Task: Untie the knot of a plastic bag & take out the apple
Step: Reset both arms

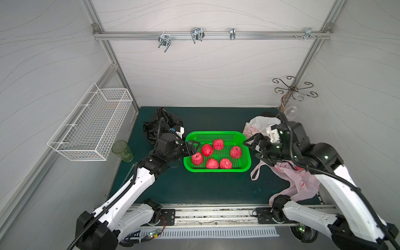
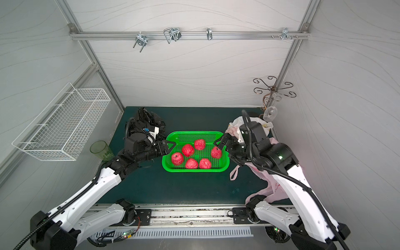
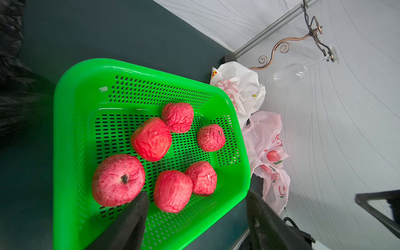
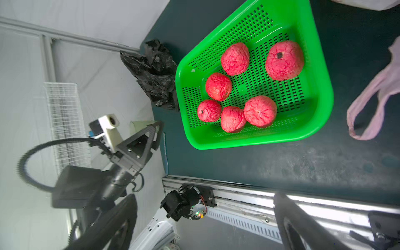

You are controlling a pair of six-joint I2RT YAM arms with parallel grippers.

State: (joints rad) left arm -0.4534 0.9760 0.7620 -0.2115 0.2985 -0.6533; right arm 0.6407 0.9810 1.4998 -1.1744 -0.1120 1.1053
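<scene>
Several red wrinkled apples point(image 1: 197, 158) point(image 3: 118, 179) point(image 4: 283, 60) lie in a green perforated basket point(image 1: 216, 170) point(image 3: 65, 129) point(image 4: 324, 86) at mid-table. My left gripper point(image 1: 191, 148) point(image 2: 167, 147) point(image 3: 195, 194) hovers over the basket's left rim, open and holding nothing. My right gripper point(image 1: 251, 149) point(image 2: 221, 149) point(image 4: 205, 195) hangs open at the basket's right end, also without anything in it. A pink plastic bag point(image 1: 298, 184) point(image 3: 270, 151) lies crumpled under my right arm, one handle loop point(image 4: 372, 101) loose on the mat. Its knot is not in view.
A white printed bag point(image 1: 259, 123) point(image 3: 238, 86) sits at the back right and a black bag point(image 1: 164, 116) point(image 4: 153, 73) at the back left. A green cup point(image 1: 122, 151) stands at the left edge. A wire basket point(image 1: 91, 125) hangs on the left wall and a wine glass point(image 1: 291, 111) from the corner rack.
</scene>
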